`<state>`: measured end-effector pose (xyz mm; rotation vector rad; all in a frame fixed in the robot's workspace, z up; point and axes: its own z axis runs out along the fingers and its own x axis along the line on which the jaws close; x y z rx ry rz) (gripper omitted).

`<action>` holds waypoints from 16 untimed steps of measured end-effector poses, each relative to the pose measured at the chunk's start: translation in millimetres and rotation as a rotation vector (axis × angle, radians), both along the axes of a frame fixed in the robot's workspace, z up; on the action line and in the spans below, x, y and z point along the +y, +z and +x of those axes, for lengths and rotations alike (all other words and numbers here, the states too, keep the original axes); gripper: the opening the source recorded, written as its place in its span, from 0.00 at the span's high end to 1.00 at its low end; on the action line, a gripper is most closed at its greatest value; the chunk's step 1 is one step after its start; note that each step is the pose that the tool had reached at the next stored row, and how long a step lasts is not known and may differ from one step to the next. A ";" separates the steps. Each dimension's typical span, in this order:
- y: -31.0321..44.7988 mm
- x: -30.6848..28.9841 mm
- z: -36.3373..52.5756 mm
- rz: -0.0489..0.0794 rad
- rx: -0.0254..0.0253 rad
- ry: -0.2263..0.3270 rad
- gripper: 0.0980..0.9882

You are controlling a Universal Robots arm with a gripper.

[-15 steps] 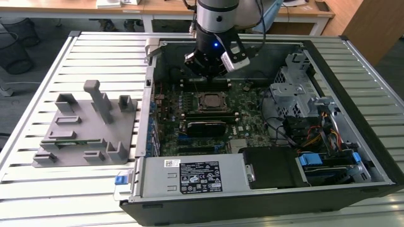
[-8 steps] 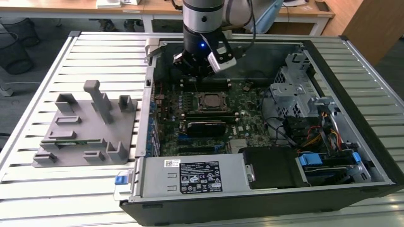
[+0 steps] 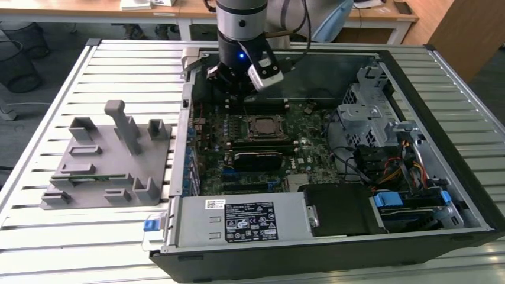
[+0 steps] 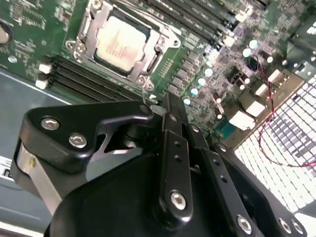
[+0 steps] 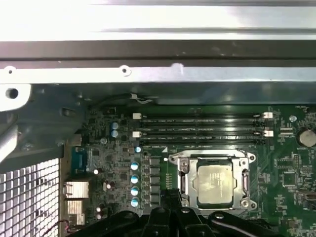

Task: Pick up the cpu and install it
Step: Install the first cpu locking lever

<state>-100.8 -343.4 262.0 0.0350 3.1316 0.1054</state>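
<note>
The cpu (image 3: pixel 263 126) lies flat in the dark socket with the metal frame in the middle of the motherboard, silvery top up; it shows in both wrist views (image 4: pixel 121 42) (image 5: pixel 215 183). My gripper (image 3: pixel 229 97) hangs over the board a little behind the socket and toward the exterior view's left, apart from the chip. In the second wrist view my gripper (image 4: pixel 159 101) has its black fingers (image 4: pixel 174 143) pressed together with nothing between them. My gripper (image 5: pixel 170 195) also shows in the first wrist view beside the socket frame.
The open computer case (image 3: pixel 442 89) lies on a slatted table. Memory slots (image 5: pixel 197 126) run just beyond the socket. A grey fixture (image 3: pixel 106 160) with upright posts stands at the exterior view's left. Drive cage and cables (image 3: pixel 379 118) fill the right side; a power supply (image 3: pixel 236 219) sits in front.
</note>
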 end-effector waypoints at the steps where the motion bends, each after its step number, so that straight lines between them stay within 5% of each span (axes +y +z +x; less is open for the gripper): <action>1: -0.3 0.5 -2.5 0.000 -0.0001 0.000 0.99; 7: -1.6 6.0 -7.1 0.002 -0.0001 0.000 0.99; 16: -4.8 21.9 -11.5 0.003 -0.0001 0.004 0.99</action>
